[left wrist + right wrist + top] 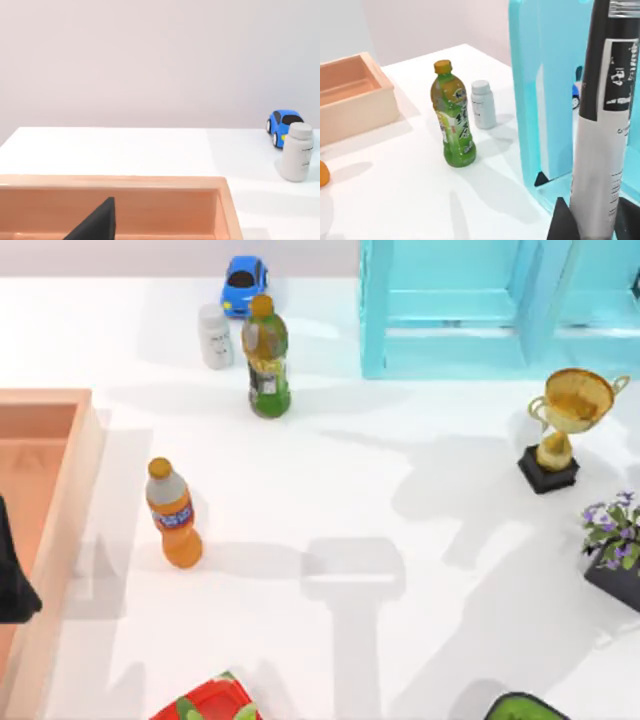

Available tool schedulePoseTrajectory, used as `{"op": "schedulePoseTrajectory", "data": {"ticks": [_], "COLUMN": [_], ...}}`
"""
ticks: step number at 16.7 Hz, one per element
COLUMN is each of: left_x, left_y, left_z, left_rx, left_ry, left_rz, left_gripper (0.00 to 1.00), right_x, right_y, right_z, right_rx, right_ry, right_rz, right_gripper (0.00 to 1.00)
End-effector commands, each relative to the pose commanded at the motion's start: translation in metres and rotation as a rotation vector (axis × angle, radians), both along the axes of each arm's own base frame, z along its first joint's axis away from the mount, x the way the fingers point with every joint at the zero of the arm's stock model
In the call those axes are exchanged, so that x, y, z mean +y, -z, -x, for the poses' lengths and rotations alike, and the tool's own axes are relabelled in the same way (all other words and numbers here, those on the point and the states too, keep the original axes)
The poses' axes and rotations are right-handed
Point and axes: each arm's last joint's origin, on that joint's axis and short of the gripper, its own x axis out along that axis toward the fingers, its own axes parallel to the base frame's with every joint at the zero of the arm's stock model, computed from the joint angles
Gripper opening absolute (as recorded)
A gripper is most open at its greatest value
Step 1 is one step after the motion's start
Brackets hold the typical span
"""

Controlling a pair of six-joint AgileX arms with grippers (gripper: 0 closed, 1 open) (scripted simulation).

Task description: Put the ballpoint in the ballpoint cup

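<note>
Right gripper (590, 222) pinching slim black-and-white ballpoint (602, 125) upright — likely so it drops straight into cup — just beside translucent turquoise rack (540, 90). Left gripper (95, 225) parked over orange wooden tray (150, 182); fingers unclear.

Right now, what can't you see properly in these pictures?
- Ballpoint, right wrist view: gripped by the right pincer; both ends run past the picture's edges.
- Left pincer, left wrist view: over the wooden box, mostly cut off by the bottom edge.
- Blue rack, top view: cut off by the top edge.
- Red and green thing, top view: cut off at the bottom edge.
</note>
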Motion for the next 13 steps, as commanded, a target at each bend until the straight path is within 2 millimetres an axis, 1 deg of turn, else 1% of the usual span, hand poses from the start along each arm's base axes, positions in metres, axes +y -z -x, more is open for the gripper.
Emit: {"op": "schedulePoseTrajectory", "data": {"ticks": [1, 3, 5, 6, 8, 11, 12, 13], "left_x": [0.000, 0.000, 0.000, 0.000, 0.000, 0.000, 0.000, 0.000], "left_y": [0.000, 0.000, 0.000, 0.000, 0.000, 0.000, 0.000, 0.000], "left_z": [0.000, 0.000, 0.000, 0.000, 0.000, 0.000, 0.000, 0.000], "left_rx": [0.000, 0.000, 0.000, 0.000, 0.000, 0.000, 0.000, 0.000], "left_ry": [0.000, 0.000, 0.000, 0.000, 0.000, 0.000, 0.000, 0.000], "left_rz": [0.000, 0.000, 0.000, 0.000, 0.000, 0.000, 0.000, 0.000], "left_gripper": [1.00, 1.00, 1.00, 1.00, 1.00, 1.00, 1.00, 1.00], "right_x": [-0.024, -0.062, -0.086, -0.093, -0.098, -0.098, -0.100, -0.099], "right_y": [0.005, 0.013, 0.018, 0.020, 0.020, 0.020, 0.031, 0.031], "right_z": [0.012, 0.036, 0.053, 0.059, 0.063, 0.063, 0.055, 0.055], "right_rx": [-0.040, -0.110, -0.162, -0.179, -0.191, -0.191, -0.171, -0.174], "right_ry": [0.019, 0.056, 0.084, 0.094, 0.101, 0.101, 0.149, 0.146], "right_rz": [-0.028, -0.064, -0.077, -0.079, -0.078, -0.078, -0.032, -0.032], "right_gripper": [0.00, 0.00, 0.00, 0.00, 0.00, 0.00, 0.00, 0.00]}}
